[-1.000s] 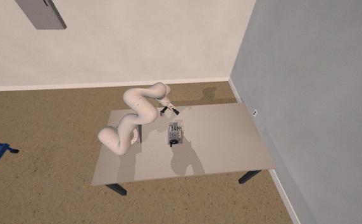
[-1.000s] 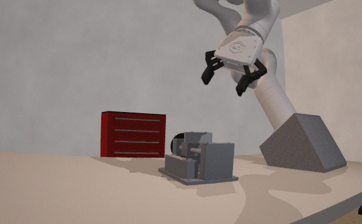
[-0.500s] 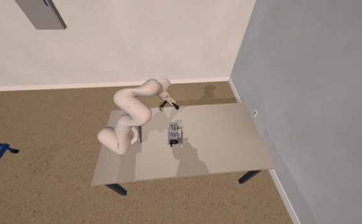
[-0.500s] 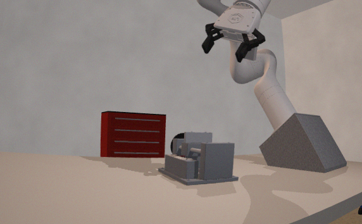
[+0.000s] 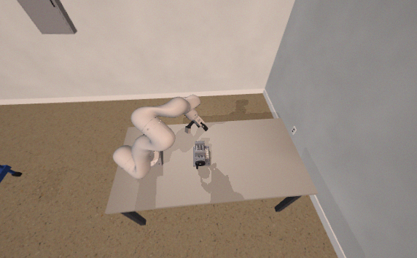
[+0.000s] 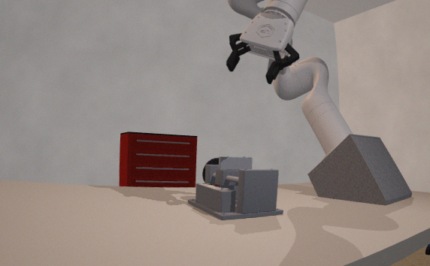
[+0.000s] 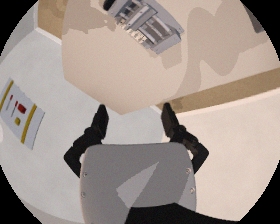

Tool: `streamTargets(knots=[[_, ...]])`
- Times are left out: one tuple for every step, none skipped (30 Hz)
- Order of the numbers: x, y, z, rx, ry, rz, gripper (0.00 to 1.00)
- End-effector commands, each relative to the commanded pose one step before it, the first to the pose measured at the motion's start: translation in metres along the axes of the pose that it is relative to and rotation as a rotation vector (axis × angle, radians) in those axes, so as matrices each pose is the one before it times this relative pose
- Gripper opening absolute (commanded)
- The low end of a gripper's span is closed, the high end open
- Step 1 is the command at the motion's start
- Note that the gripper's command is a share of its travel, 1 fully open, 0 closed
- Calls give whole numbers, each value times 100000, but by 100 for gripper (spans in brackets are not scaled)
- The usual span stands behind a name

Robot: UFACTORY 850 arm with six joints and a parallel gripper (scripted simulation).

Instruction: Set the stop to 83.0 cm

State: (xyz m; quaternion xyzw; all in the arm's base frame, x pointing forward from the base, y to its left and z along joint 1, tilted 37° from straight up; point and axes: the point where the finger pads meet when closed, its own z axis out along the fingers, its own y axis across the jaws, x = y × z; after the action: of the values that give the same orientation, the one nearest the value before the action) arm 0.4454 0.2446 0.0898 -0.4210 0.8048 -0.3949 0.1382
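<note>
Both black fingers (image 6: 234,60) of the gripper (image 6: 252,68) are spread to full width and nothing is held between them; the gap shows only background wall in the exterior view. The gripper hangs high in the air, well above the table (image 6: 92,225), tilted slightly with its tips pointing downward. In the top view the gripper (image 5: 196,127) sits at roughly 11 o'clock from the stop fixture (image 5: 201,154), well apart from it and near the table's far edge. The stop fixture (image 6: 238,191) is a grey block assembly on a flat base plate, resting on the table near its middle. Its black handwheel (image 5: 199,165) is at the 6 o'clock end of the fixture in the top view; in the exterior view the handwheel (image 6: 209,167) shows only as a dark arc behind the grey blocks at about 10 o'clock. No scale reading is legible in any view. In the wrist view the fixture (image 7: 145,19) appears at 12 o'clock, beyond the two finger tips. The arm rises from a grey wedge-shaped pedestal (image 6: 389,188) at 3 o'clock of the fixture in the exterior view. A red drawer cabinet (image 6: 158,159) stands beyond the table at 9 o'clock.
</note>
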Motion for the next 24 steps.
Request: streamTargets(knots=[[1113, -1219, 536, -2003, 3382, -5513, 100], [989, -747, 455, -1411, 1943, -3820, 100], [1102, -733, 480, -1642, 1964, -4093, 100], [0, 0, 0, 0, 0, 0, 100], [0, 0, 0, 0, 0, 0, 100], [1207, -696, 499, -1870, 1931, -4321, 100], [0, 0, 0, 0, 0, 0, 100], [0, 0, 0, 0, 0, 0, 100], [1298, -636, 511, -2085, 1844, -4502, 100], [0, 0, 0, 0, 0, 0, 100], [0, 0, 0, 0, 0, 0, 100], [1372, -555, 516, -2275, 1707, -4631, 100], [0, 0, 0, 0, 0, 0, 100], [0, 0, 0, 0, 0, 0, 100], [1426, -459, 514, -2431, 1527, -4709, 100], [0, 0, 0, 0, 0, 0, 100], [0, 0, 0, 0, 0, 0, 100], [0, 0, 0, 0, 0, 0, 100], [1456, -351, 507, -2544, 1313, -4733, 100], [0, 0, 0, 0, 0, 0, 100], [1461, -238, 494, -2609, 1077, -4705, 100], [0, 0, 0, 0, 0, 0, 100], [0, 0, 0, 0, 0, 0, 100], [0, 0, 0, 0, 0, 0, 100]])
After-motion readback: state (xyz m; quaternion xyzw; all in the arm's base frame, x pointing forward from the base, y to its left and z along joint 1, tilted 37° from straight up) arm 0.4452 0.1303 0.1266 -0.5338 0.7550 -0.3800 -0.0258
